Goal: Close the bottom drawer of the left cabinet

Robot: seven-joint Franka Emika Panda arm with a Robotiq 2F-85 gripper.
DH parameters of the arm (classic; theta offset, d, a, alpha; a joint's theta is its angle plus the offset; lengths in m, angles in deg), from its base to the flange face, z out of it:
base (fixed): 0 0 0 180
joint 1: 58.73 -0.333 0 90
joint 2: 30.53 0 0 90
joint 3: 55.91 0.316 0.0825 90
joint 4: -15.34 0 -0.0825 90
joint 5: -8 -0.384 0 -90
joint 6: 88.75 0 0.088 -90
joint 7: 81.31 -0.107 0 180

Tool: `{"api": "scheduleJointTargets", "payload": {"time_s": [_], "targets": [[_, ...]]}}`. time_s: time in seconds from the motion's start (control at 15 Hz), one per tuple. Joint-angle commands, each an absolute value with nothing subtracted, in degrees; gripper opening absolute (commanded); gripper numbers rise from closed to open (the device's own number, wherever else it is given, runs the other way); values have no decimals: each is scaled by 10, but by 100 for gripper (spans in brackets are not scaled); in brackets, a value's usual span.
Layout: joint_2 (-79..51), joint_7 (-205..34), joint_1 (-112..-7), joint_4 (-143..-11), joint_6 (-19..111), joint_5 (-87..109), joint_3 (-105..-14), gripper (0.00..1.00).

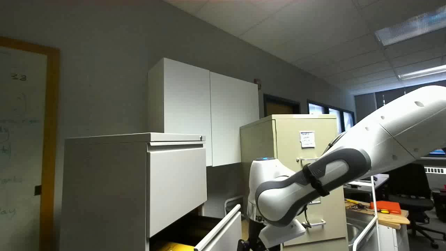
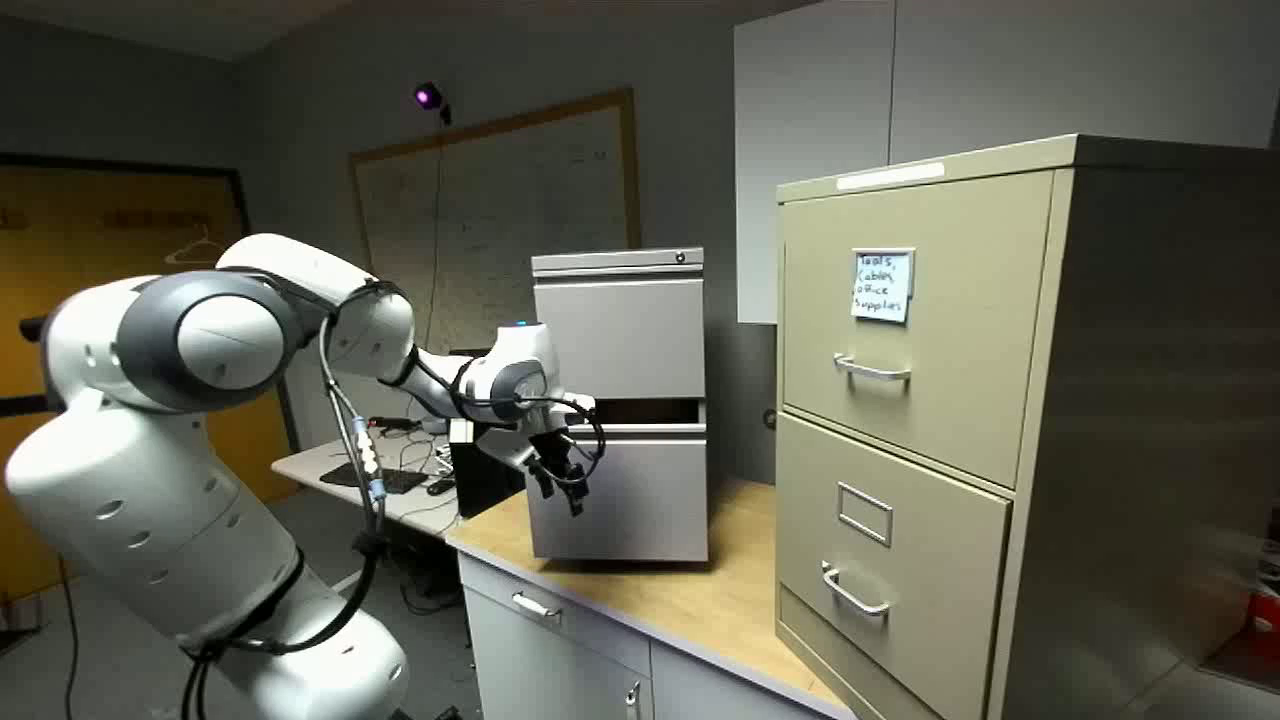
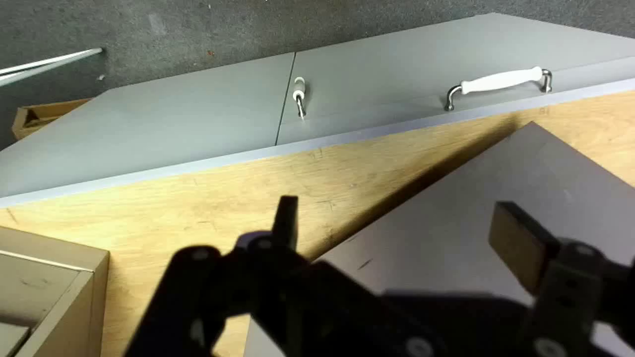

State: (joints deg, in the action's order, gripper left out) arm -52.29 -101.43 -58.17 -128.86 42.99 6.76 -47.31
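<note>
- Wooden countertop (image 2: 745, 530) lay beneath the left cabinet (image 1: 139, 188).
- Its bottom drawer (image 1: 228, 235) gaped at six o'clock in an exterior view.
- My fingers (image 3: 517, 245) were spread.

The arm (image 2: 130, 480) I operate remotely is smooth white with rounded dark-grey joint bands (image 2: 150, 335), black straps (image 1: 315, 181), dark cables (image 2: 366, 575) and a blue light (image 1: 265, 158); its gripper (image 3: 402, 230) is black, with round metallic screws (image 3: 419, 347) and a tan-faced finger pad (image 3: 515, 248).

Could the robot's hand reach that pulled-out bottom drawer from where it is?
Likely yes: the hand hangs open before the front of the bottom drawer, with nothing visible in between; whether they touch, I can't tell.
</note>
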Motion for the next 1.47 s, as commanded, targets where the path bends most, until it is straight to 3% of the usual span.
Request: {"api": "scheduleJointTargets", "payload": {"time_s": [0.0, 0.73, 0.8, 0.87, 1.0, 1.4], "targets": [[-523, -1016, -586, -1288, 429, 70, -478, 100], [-513, -1019, -580, -1288, 478, 78, -478, 100], [-507, -1019, -578, -1287, 495, 79, -480, 96], [-501, -1022, -574, -1285, 516, 81, -481, 73], [-489, -1026, -568, -1282, 566, 76, -488, 70], [-456, -1017, -559, -1280, 715, 23, -525, 22]]}}
